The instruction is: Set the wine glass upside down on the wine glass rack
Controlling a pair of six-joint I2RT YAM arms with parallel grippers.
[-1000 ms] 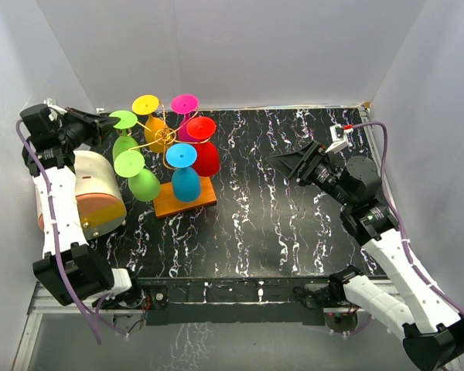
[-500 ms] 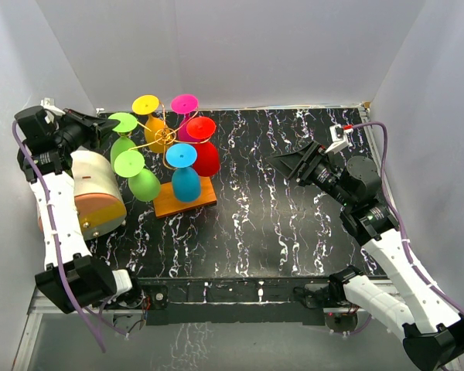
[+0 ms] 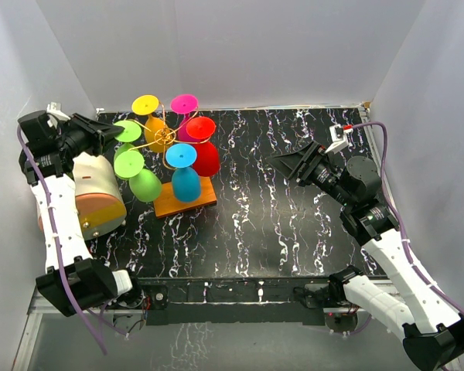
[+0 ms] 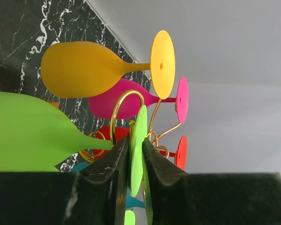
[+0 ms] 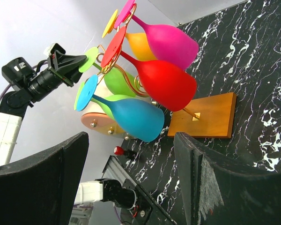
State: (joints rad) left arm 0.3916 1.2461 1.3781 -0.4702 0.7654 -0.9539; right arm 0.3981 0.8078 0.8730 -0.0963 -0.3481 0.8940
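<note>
Wine glass (image 4: pixel 33 133) in light green hangs on the left side of the wine glass rack (image 3: pixel 164 137), foot up and bowl down. I think the wine glass is plastic, so it should be light, stiff and smooth, and it could slip. The flat round foot is thin and looks like the best place to pinch. The bowl looks too fat and round for that. My left gripper (image 4: pixel 136 141) is at that foot with its fingers narrow, one on each side. I cannot tell if they press on it or have let go. My right gripper (image 3: pixel 292 158) hangs over the right side of the table (image 3: pixel 294 224), fingers wide, holding nothing, well apart from the rack. The rack is crowded. A yellow glass (image 4: pixel 84 68) and a pink glass (image 4: pixel 117 103) hang just beside the green one, with a red glass (image 3: pixel 205 154), a blue glass (image 3: pixel 185 182) and another green glass (image 3: pixel 143 184) close by. A bump could knock them or tip the thin rack. A cream and pink tub (image 3: pixel 97 193) sits near my left arm, so I have little room there.
</note>
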